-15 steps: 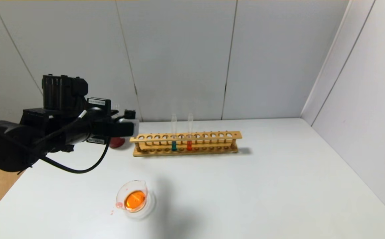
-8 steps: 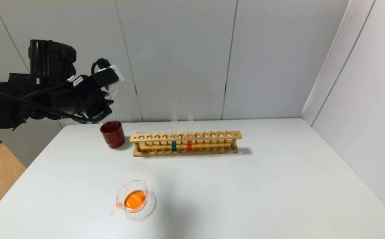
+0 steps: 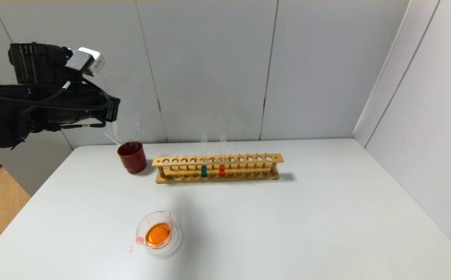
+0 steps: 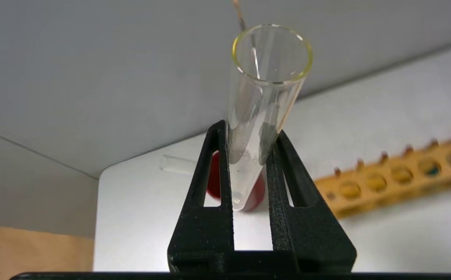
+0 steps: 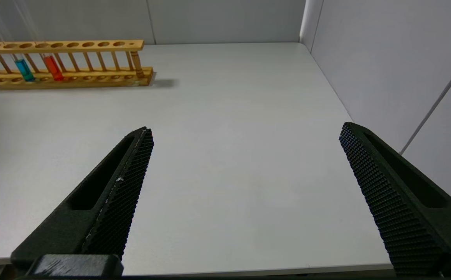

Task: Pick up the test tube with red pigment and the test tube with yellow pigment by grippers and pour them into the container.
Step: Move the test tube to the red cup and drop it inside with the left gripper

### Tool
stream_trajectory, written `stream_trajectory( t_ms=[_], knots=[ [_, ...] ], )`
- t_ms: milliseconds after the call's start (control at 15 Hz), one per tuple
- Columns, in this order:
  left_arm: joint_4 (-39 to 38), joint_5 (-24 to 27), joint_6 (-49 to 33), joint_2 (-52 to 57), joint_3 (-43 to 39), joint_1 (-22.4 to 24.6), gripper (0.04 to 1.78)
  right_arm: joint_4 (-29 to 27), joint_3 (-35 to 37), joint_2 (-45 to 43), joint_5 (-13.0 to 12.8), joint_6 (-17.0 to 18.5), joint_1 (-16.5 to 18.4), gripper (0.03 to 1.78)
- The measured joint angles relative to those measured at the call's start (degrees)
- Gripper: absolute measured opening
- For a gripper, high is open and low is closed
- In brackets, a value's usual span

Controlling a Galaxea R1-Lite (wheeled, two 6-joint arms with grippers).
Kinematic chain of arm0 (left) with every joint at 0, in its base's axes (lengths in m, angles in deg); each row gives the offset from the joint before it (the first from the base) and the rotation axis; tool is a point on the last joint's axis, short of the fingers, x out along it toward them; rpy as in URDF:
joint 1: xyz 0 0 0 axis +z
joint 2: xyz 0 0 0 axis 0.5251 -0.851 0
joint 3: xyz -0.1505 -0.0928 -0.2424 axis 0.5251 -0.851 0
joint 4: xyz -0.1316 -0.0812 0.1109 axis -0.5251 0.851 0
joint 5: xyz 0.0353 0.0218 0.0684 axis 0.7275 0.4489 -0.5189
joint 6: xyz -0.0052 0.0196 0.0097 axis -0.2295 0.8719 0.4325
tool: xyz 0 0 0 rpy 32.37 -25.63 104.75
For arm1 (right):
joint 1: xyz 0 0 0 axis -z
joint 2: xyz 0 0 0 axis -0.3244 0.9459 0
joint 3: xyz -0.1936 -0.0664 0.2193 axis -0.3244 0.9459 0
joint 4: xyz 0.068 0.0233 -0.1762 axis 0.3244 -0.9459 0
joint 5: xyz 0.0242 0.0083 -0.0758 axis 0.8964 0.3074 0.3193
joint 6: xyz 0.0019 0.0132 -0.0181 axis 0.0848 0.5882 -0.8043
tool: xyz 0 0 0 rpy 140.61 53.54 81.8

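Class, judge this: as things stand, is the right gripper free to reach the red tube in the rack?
Probably yes: the right gripper is open and holds nothing, and only bare table lies between it and the red tube in the rack.

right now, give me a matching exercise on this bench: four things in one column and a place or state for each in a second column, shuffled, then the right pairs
Things
1. left gripper
2. right gripper
3. container
4. dark red cup

Places or states
A. near the front of the table, holding orange liquid
B. jaws wide apart, holding nothing
C. beside the left end of the wooden rack
D. shut on an empty test tube, raised above the table's far left corner

Pairs: 1-D, 2-B, 3-A, 4-C
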Motion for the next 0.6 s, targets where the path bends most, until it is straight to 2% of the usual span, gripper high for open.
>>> stream_trajectory(
  t_ms=[267,400,600],
  knots=[
    [-3.94,1.63,-5.02,-3.86,-0.02,4.40,0.30,0.00,0.00,0.00,0.00,0.02,0.00,1.75],
    [-5.40,4.04,-7.23,-5.74,-0.02,5.17,0.30,0.00,0.00,0.00,-0.02,0.00,0.00,1.75],
    [-7.66,4.47,-8.33,-8.67,-0.30,6.38,0.30,0.00,0.00,0.00,0.00,-0.01,0.00,1.75]
  ],
)
